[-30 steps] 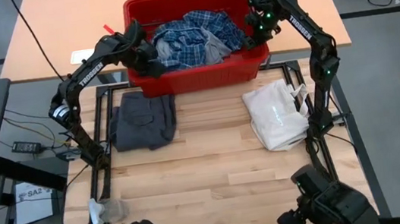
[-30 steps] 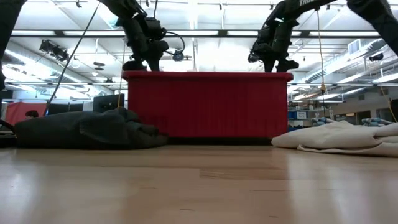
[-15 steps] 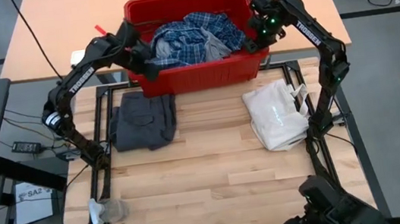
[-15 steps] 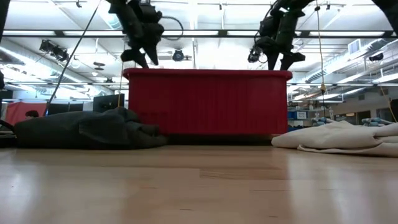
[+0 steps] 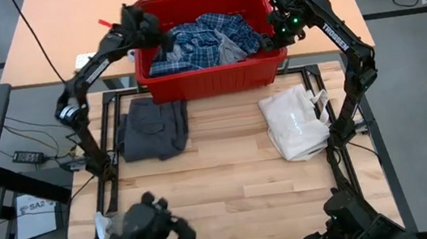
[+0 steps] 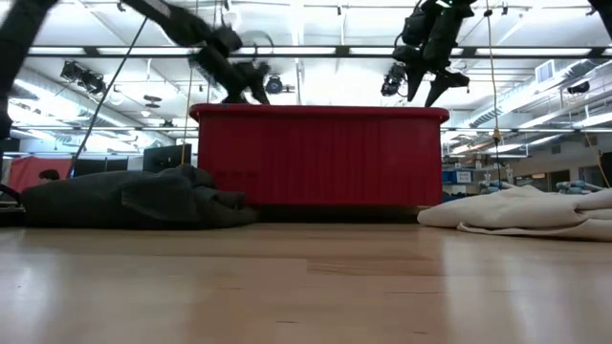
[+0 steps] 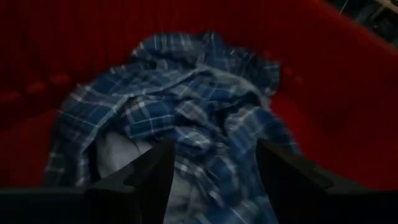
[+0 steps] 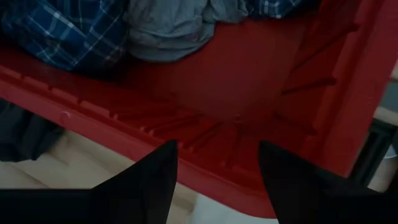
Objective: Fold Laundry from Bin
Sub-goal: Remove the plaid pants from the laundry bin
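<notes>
The red bin [image 5: 210, 76] stands at the table's far edge. In it lie the blue-and-white plaid shirt [image 5: 197, 40] and a light grey piece [image 5: 229, 49]; both also show in the left wrist view, the shirt [image 7: 186, 112] lying over the grey piece [image 7: 118, 149]. My left gripper [image 5: 158, 39] hangs open over the bin's left part, above the shirt, its fingers [image 7: 152, 177] apart from the cloth. My right gripper [image 5: 266, 39] is open and empty over the bin's right near corner [image 8: 249, 180]. A folded dark grey garment [image 5: 152, 128] lies flat on the table, near and left of the bin.
A white fabric bag [image 5: 295, 122] lies on the table's right part. A small pale object [image 5: 113, 224] lies near the front left corner. Dark devices [image 5: 155, 229] stand at the near edge. Bare wood [image 5: 227, 167] lies between the garment and the bag.
My left gripper has risen from the bin's near left wall and gone toward the far edge, over the shirt. My right gripper has risen a little above the bin's rim. The laundry lies as before.
</notes>
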